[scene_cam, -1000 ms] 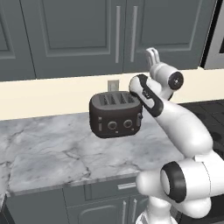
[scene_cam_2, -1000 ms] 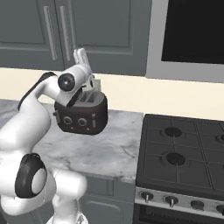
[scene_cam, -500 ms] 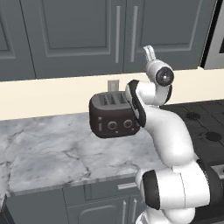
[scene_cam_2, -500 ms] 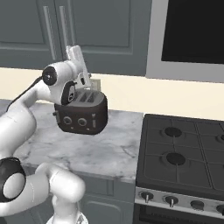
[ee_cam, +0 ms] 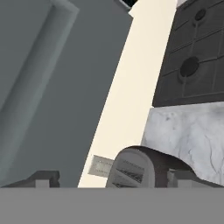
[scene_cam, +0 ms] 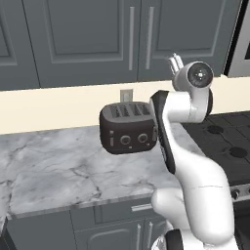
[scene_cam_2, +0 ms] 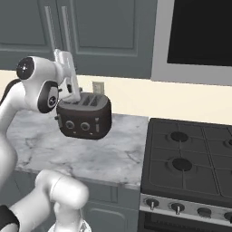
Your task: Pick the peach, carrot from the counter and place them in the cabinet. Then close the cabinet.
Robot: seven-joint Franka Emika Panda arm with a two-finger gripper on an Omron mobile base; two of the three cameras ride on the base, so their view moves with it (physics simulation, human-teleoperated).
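Left base view, cabinet: the dark grey panelled wall cabinet (scene_cam: 132, 39) with long silver bar handles is standing shut above the beige wall.
Produce: I cannot tell where the peach or carrot is lying.
Progress: closing looks done, judging by the doors.
Claw: the two-finger gripper (ee_cam: 113, 179) is standing spread, pinching nothing.
Counter: the grey-white veined marble worktop (scene_cam: 63, 171) is carrying a glossy black rounded toaster (scene_cam: 129, 128).
Right: a matte black stovetop (scene_cam_2: 190, 158) is sitting near.
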